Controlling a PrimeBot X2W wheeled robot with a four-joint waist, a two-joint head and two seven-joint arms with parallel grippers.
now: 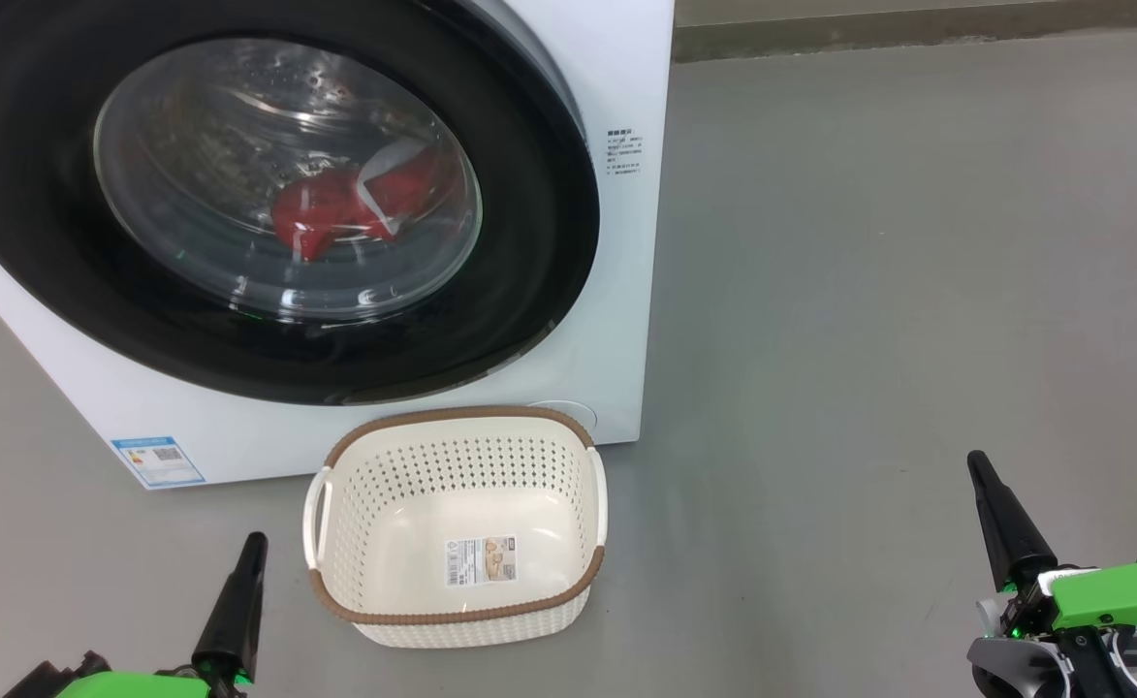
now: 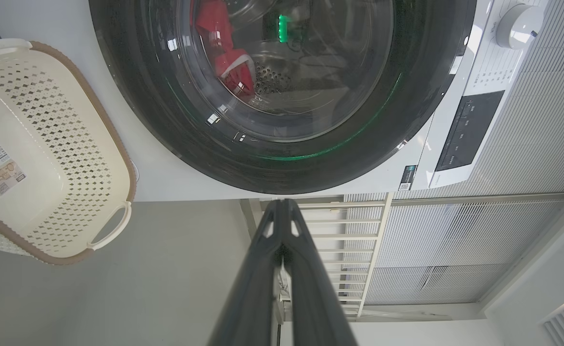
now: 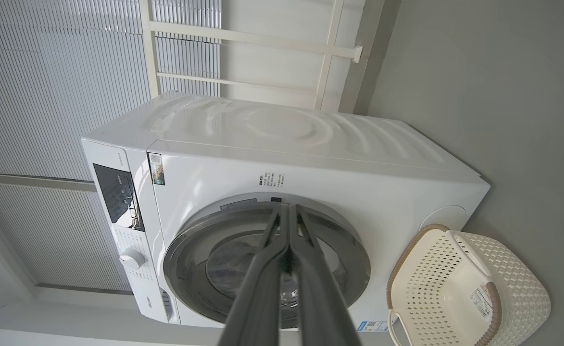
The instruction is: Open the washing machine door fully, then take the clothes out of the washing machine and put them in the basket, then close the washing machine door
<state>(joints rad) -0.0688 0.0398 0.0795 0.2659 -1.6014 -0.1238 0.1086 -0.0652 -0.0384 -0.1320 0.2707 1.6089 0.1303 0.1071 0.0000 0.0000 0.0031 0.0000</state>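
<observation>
The white washing machine [image 1: 616,320] fills the upper left of the head view, its round black-rimmed door [image 1: 520,242] shut. Behind the glass lie the red and white clothes [image 1: 335,208], also seen as clothes [image 2: 224,53] in the left wrist view. The cream basket [image 1: 568,591] stands empty on the floor just in front of the machine. My left gripper [image 1: 256,539] is low at the left of the basket, shut and holding nothing. My right gripper [image 1: 975,460] is far to the right, shut and empty. In the right wrist view the washing machine [image 3: 310,158], door [image 3: 185,250] and basket [image 3: 517,293] appear sideways.
Grey floor [image 1: 917,291] spreads open to the right of the machine. A control panel with a dial [image 2: 517,24] sits on the machine's front. Slatted white wall panels and a white rail frame [image 2: 407,230] stand behind and beside the machine.
</observation>
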